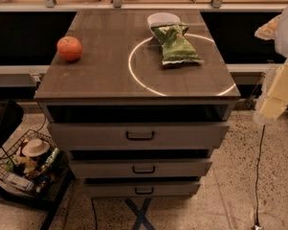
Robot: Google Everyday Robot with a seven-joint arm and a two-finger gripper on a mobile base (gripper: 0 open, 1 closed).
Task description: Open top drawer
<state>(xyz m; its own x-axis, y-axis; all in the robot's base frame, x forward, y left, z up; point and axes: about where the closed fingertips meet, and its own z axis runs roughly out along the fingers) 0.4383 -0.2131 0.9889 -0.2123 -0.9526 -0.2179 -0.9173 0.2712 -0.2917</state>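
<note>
The top drawer (182,136) is the widest grey front under the wooden cabinet top (95,75), with a small black pull handle (140,135) at its middle. A dark gap shows between the wooden top and the drawer front. Two narrower grey drawers (182,168) sit below it, each with a similar black handle. My gripper (276,92) is a pale, blurred shape at the right edge of the view. It is off to the right of the cabinet, about level with the cabinet's front edge and well apart from the handle.
A red apple (70,48), a green chip bag (175,44) and a white bowl (163,18) lie on the cabinet top. A wire basket (26,164) of items stands at lower left. A cable (258,176) hangs at right. A blue tape cross (139,214) marks the floor.
</note>
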